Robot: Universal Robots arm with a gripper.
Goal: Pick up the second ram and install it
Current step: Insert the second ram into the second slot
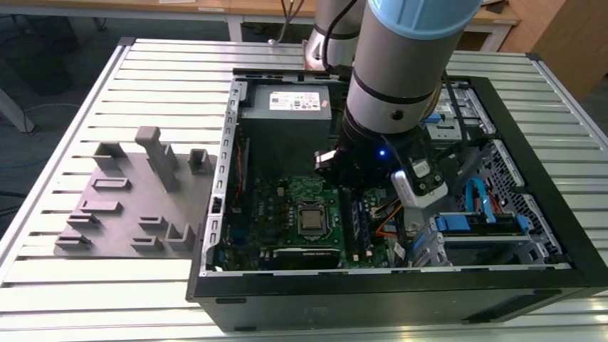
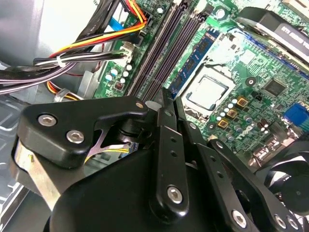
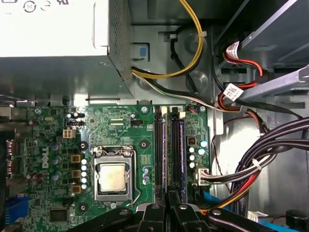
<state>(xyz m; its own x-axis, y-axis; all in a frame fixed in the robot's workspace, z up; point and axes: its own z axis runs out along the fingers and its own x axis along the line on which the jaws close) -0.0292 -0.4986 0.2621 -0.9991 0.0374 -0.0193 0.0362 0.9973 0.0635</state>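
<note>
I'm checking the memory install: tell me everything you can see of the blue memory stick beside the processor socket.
The memory stick is a slim, long, dark blue circuit board. In the second wrist view it stands on edge in the row of long slots on the green motherboard, next to the processor socket and parallel to the dark slots beside it. The gripper sits at its near end. Whether they touch, and whether the stick is fully seated, cannot be told.

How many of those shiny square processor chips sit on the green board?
1. The processor sits on the green board, beside the memory slots. The arm covers part of the board, so another could be hidden.
</note>
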